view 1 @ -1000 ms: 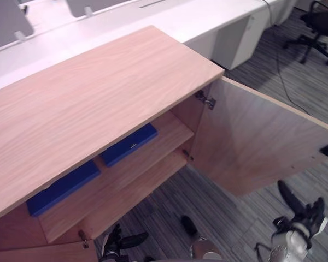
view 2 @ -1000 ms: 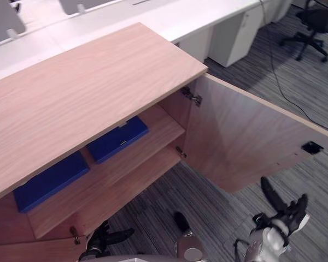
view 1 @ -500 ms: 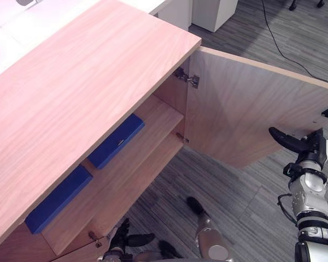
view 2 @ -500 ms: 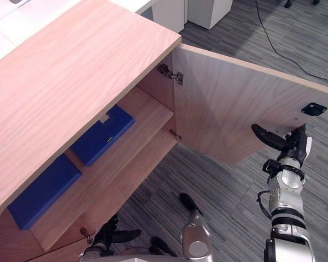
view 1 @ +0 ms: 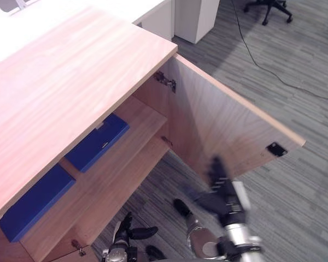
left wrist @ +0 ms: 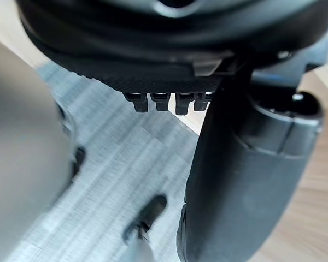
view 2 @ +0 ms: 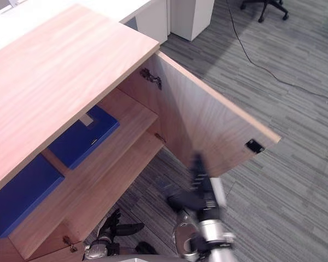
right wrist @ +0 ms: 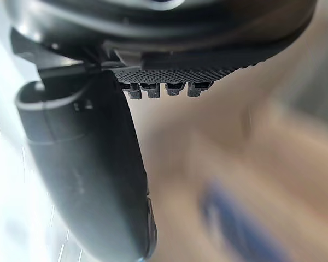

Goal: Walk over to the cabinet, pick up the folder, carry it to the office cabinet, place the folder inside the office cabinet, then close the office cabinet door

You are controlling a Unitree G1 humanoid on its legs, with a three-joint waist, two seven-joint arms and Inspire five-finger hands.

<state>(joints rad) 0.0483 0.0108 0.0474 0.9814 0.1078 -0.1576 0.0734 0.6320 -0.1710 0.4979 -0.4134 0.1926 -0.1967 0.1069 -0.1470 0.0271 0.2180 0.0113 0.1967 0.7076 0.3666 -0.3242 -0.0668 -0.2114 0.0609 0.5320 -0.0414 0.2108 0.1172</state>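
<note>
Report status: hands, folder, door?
Left hand open, low near floor. Right hand open, empty, up in front of the open door. Blue folder and second blue folder lie on the cabinet shelf. Door not yet shut.

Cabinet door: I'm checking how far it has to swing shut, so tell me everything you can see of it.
The cabinet door is a flat panel of light wood-look board, standing open with its inner face showing. Two metal hinges hold its hinged edge; a small black fitting sits near its free edge. The right hand is in front of its lower edge; contact cannot be told.
</note>
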